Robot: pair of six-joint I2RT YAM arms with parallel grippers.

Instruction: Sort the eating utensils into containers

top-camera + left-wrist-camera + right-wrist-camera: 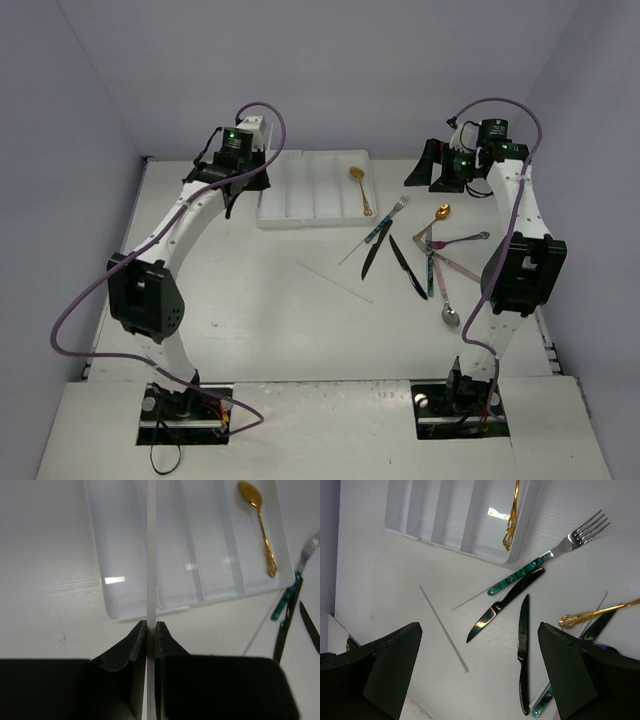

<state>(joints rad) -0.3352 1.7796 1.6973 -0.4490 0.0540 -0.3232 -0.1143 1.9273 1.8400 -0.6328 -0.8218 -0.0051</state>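
The white cutlery tray point(300, 195) lies at the back centre, with one gold spoon point(360, 188) in its rightmost compartment. My left gripper point(240, 172) hovers at the tray's left end, shut on a thin white stick point(150, 555) that reaches out over the tray point(125, 555). My right gripper point(455, 165) is open and empty, high above the loose pile. Below it lie a teal-handled fork point(545, 560), two black knives point(507, 602) point(522, 650) and a second gold spoon point(595, 614). Pink-handled pieces point(455, 242) and a silver spoon point(447, 300) lie further right.
Three more thin clear sticks lie on the table, one point(442, 627) left of the knives, one point(470, 599) beside the teal fork's handle and one among the pile at the right. The enclosure walls stand close behind and beside both arms. The table's near edge shows at the right wrist view's lower left.
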